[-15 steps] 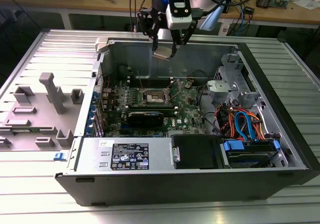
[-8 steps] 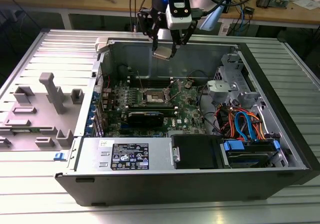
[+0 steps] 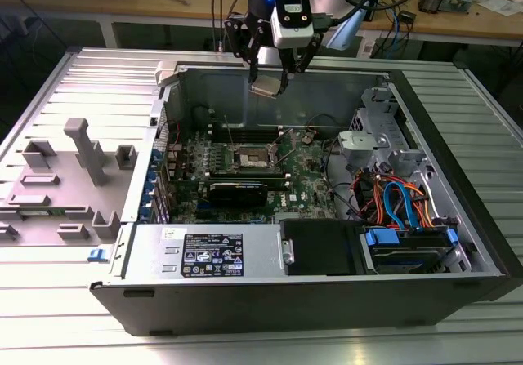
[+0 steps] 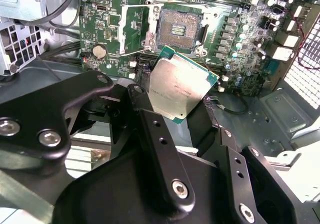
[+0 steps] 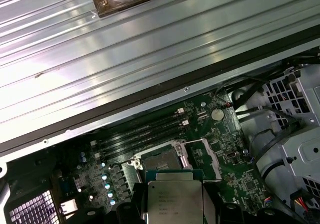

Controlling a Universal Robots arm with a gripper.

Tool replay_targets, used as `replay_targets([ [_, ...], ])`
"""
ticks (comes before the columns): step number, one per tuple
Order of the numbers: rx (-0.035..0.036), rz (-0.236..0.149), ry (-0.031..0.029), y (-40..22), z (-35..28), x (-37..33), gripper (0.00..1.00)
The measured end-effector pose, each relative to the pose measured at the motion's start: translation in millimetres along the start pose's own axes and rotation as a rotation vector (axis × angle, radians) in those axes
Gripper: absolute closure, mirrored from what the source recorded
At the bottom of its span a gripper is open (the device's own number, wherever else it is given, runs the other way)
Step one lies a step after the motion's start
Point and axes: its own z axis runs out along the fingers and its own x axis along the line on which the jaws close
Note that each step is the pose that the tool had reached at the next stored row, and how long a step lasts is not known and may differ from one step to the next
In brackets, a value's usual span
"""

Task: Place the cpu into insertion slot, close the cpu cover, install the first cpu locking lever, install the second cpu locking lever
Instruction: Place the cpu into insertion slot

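As the small flat square cpu with a silvery-grey metal top [image 4: 180, 86] is hanging tilted, the black end effector [image 3: 269, 77] is clamping it by opposite edges. Below the end effector, the square dark-centred insertion slot [image 4: 179, 31] is lying uncovered on the green motherboard [image 3: 304, 190], well apart from the chip, inside the open grey computer case [image 3: 310, 300].
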Motion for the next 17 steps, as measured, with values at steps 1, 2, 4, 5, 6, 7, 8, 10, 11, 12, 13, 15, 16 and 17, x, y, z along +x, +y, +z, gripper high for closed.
replay_targets([
  [1,-0.0001,0.003,-0.0002,0.0,0.0,0.0,0.46],
  [2,-0.0002,0.007,-0.0005,0.0,0.1,0.0,0.46],
  [4,-0.0003,0.013,-0.0009,0.0,0.1,0.0,0.46],
  [5,-0.0005,0.02,-0.0013,0.0,0.2,0.0,0.46],
  [6,-0.0005,0.026,-0.0017,0.0,0.2,0.0,0.46],
  [7,-0.0006,0.033,-0.0021,0.0,0.3,0.0,0.46],
  [8,-0.0009,0.047,-0.003,0.0,0.4,0.0,0.46],
  [10,-0.0012,0.06,-0.0039,0.0,0.5,0.0,0.46],
  [11,-0.0013,0.069,-0.0044,0.0,0.5,0.0,0.46],
  [12,-0.0014,0.074,-0.0047,-0.1,0.6,0.0,0.46],
  [13,-0.0016,0.084,-0.0054,0.0,0.7,0.0,0.46],
  [15,-0.002,0.106,-0.0068,-0.1,0.9,0.0,0.46],
  [16,-0.0022,0.114,-0.0073,-0.1,1.0,0.0,0.46],
  [17,-0.0023,0.122,-0.0078,-0.1,1.1,0.1,0.46],
])
